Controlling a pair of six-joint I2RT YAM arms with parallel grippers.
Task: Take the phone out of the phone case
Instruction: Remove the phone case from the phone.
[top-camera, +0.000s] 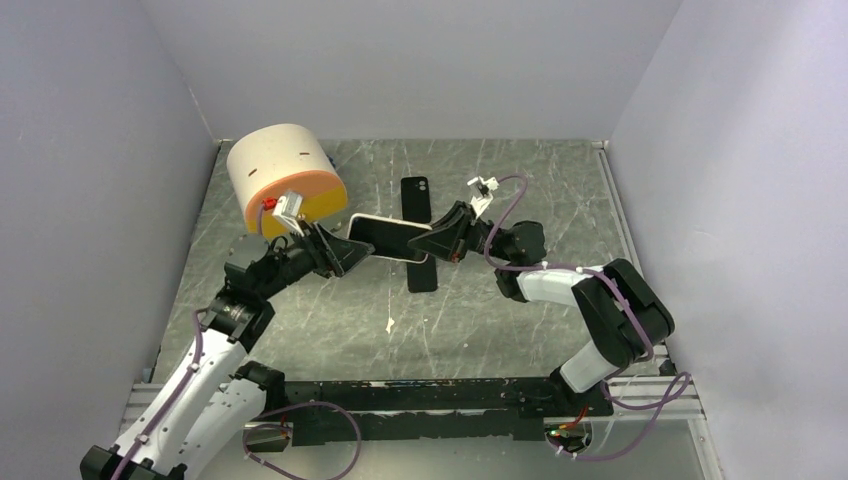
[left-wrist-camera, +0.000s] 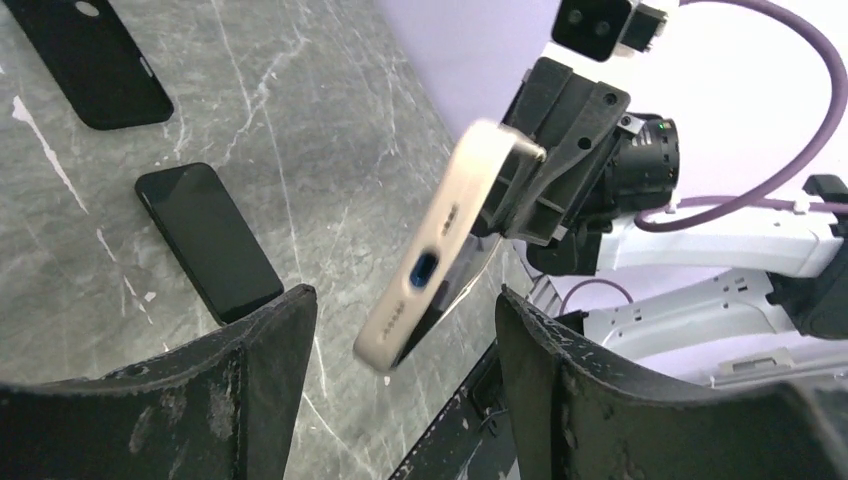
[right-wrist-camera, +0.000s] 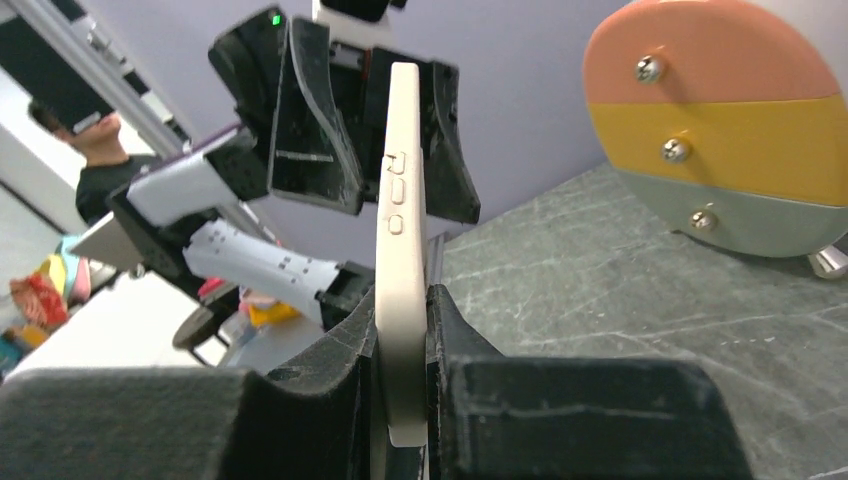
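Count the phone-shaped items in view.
3. A cream phone, held in the air by the right gripper; a far black slab flat on the table behind it; a near black slab partly beneath it.

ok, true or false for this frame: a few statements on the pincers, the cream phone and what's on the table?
1. The right pincer is shut on the cream-cased phone. True.
2. The left pincer clamps it too. False: its fingers stand open, with a gap on each side of the phone.
3. The cream-cased phone lies on the table. False: it is held in the air above it.
4. A black phone lies flat on the table. True.
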